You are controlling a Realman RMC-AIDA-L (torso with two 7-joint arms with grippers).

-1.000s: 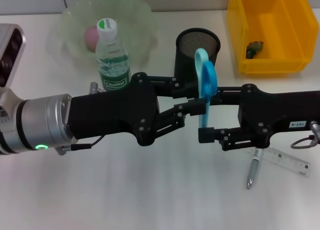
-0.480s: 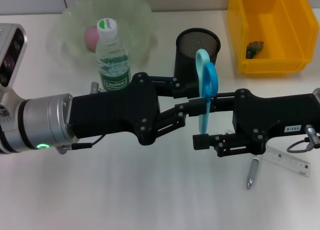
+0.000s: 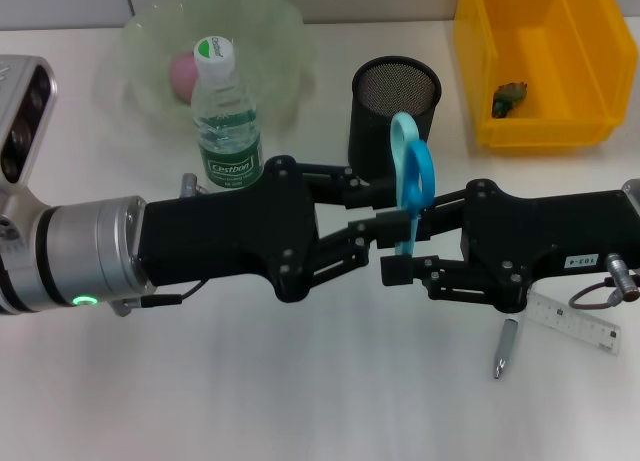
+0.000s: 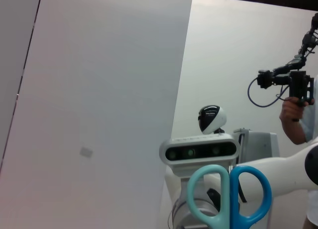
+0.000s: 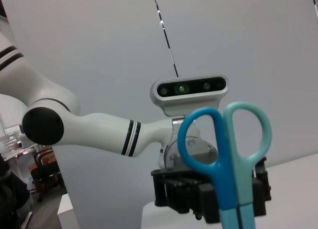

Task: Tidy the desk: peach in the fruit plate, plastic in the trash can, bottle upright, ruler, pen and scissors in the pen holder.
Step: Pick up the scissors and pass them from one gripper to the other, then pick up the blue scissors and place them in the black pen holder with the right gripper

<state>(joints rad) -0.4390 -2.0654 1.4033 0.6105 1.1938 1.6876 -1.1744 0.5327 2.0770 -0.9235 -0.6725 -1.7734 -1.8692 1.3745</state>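
Both grippers meet mid-bench around the upright scissors [image 3: 412,181].

I see the left gripper [image 3: 385,216] reaching in from the left edge with its jaws clamped on the scissors' blades, handles up, just in front of the black mesh pen holder [image 3: 394,111]. The right gripper [image 3: 400,261] comes from the right edge with its fingers either side of the blades; I cannot tell whether they grip. The bottle [image 3: 224,116] stands upright before the fruit plate [image 3: 260,41], which holds the peach [image 3: 183,74]. Pen [image 3: 505,346] and ruler [image 3: 575,323] lie near the right edge; something small, probably the plastic [image 3: 508,97], sits in the yellow bin [image 3: 545,56].
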